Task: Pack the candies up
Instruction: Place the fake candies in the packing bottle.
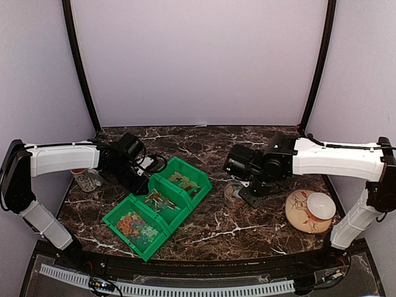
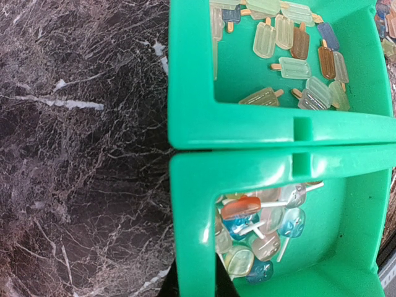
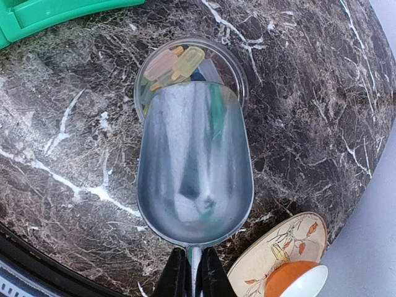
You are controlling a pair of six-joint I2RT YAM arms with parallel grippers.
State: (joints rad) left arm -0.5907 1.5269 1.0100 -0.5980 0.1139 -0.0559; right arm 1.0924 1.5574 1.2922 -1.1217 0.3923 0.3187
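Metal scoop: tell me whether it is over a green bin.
No, the metal scoop reaches over a clear cup holding candies, away from the green bin.

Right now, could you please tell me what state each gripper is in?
Left gripper: closed on the bin wall.
Right gripper: closed on the scoop handle.

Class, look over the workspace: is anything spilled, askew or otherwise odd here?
Nothing stands out. The candies sit inside the green bins and the clear round dish; none shows loose on the marble table. The metal scoop looks undamaged.
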